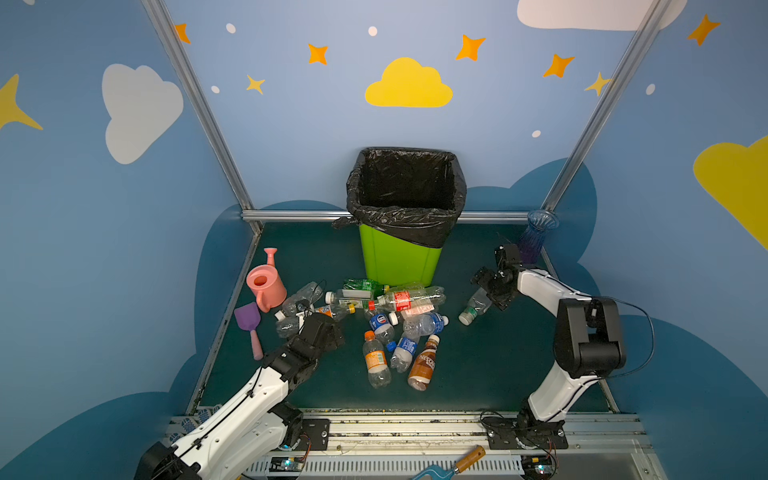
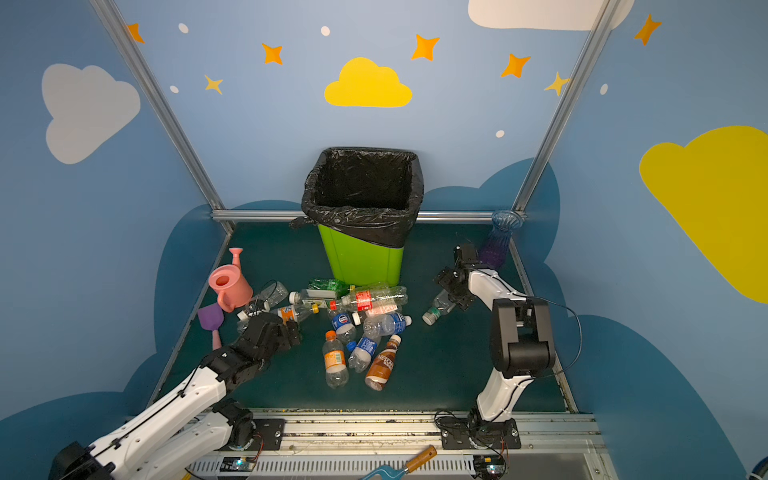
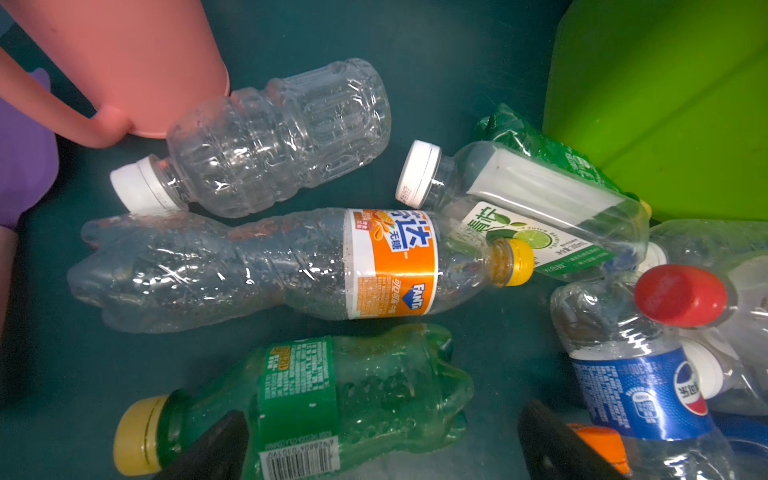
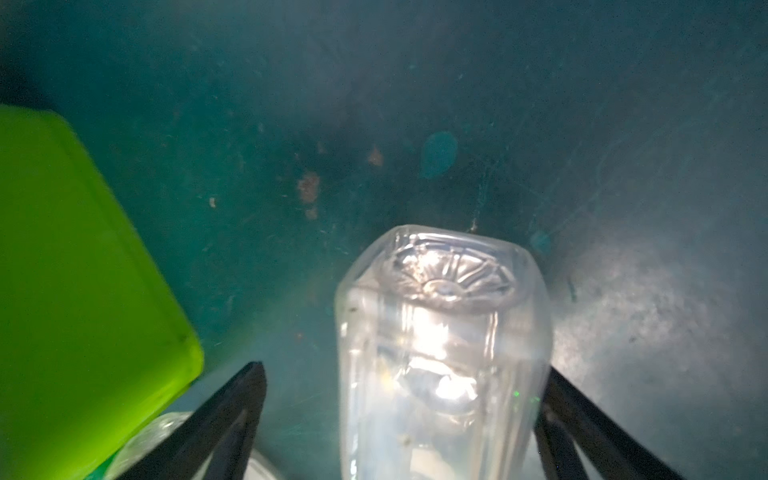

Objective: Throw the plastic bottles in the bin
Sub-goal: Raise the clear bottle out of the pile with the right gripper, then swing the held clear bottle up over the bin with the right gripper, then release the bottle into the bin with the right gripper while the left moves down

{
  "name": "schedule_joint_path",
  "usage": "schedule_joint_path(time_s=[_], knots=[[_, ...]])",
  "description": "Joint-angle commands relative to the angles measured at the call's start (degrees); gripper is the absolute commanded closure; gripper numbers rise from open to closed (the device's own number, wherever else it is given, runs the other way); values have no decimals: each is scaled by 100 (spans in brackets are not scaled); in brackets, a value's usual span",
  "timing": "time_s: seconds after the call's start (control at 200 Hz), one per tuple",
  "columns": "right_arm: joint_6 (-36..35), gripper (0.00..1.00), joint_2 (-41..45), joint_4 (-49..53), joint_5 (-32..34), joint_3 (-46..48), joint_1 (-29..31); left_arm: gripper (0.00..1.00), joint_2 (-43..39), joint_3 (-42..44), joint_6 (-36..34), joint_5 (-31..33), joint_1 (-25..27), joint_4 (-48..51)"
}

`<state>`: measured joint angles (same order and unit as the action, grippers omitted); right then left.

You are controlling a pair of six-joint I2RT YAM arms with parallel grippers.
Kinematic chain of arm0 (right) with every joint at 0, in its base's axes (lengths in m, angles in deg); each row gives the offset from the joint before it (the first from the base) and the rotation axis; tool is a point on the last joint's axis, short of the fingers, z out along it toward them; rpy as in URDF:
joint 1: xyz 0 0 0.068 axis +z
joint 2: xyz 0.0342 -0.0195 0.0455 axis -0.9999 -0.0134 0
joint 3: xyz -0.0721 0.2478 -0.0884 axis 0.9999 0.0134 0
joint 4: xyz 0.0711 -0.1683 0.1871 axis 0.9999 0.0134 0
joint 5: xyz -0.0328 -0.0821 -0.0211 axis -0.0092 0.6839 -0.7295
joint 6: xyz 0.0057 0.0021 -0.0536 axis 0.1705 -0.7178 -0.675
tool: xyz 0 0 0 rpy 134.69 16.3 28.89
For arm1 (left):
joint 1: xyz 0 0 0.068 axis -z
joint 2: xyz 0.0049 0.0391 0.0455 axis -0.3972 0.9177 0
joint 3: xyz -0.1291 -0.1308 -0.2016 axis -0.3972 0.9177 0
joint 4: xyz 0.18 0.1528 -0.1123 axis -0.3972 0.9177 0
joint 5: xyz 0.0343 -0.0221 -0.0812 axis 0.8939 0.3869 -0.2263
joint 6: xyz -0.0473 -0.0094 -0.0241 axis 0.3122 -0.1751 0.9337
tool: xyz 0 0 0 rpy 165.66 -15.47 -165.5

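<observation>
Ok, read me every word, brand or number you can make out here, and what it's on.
"FANTA": orange-label bottle.
"NESCA", rest hidden: brown bottle.
"Juice": lime-label bottle.
Pepsi globe logo: blue-label bottle.
Barcode digits on the green bottle: too blurred.
Other small print: unreadable.

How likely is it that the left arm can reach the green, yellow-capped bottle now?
Probably yes: the green bottle lies uncovered close in front of the open fingers. It lies lengthwise across their gap, so turning may help.

Lime-green bin (image 1: 399,262), black liner (image 1: 405,220), pink watering can (image 1: 266,286).
</observation>
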<state>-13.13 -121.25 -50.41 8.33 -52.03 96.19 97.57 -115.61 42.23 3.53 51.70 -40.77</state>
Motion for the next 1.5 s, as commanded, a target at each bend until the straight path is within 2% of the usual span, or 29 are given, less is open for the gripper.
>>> schedule_joint_path(time_s=[0.0,0.205,0.305,0.401,0.481,0.581,0.731,0.856,0.946,1.016,1.066,1.111,1.161,1.202,1.227,1.287,1.342,1.412,1.452,1.497], knots=[[-421,13,-115,482,414,-26,-10,0,-146,148,-32,114,2,-26],[-907,33,-370,720,427,-411,-54,0,-147,260,29,96,1,-107],[-1109,43,-369,829,219,-613,-101,0,-95,226,42,76,-2,-75],[-1214,56,23,690,-92,-669,-200,0,-112,212,38,117,-16,-80],[-1249,62,696,427,-517,-755,-316,0,-144,217,46,213,-34,-131],[-1172,63,1831,43,-724,-990,-457,0,-207,221,135,246,-143,-166],[-792,58,3576,-1422,-154,-1080,-631,0,-288,304,233,108,-328,-346],[-794,53,4025,-1760,276,-1829,-676,0,-314,295,234,70,-422,-322],[-512,50,3747,-2041,85,-2334,-670,0,-332,282,262,45,-447,-342],[-46,50,3200,-2418,-546,-2673,-605,0,-350,291,313,-18,-443,-399],[125,50,2607,-2550,-944,-3080,-326,0,-335,304,341,-54,-447,-472],[-89,48,1937,-2347,-1264,-3721,63,0,-302,307,346,-82,-447,-508],[-587,43,995,-1610,-1873,-4788,546,0,-242,289,370,-110,-453,-478],[-1057,38,5,-629,-2591,-6297,915,0,-190,244,379,-127,-449,-418],[-1309,32,-548,172,-2793,-7244,1053,0,-164,215,392,-127,-448,-363],[-1881,22,-1666,1905,-2590,-9464,1225,0,-153,113,468,-112,-448,-137],[-1968,14,-2176,2609,-2330,-10727,1199,0,-192,42,529,-71,-450,72],[-1918,8,-2075,2641,-2221,-10824,1136,0,-346,61,592,-33,-455,168],[-1995,6,-1763,2508,-2100,-10433,1145,0,-470,117,592,-6,-461,155],[-2045,5,-1200,2106,-1918,-9444,1159,0,-624,190,599,31,-464,105]])
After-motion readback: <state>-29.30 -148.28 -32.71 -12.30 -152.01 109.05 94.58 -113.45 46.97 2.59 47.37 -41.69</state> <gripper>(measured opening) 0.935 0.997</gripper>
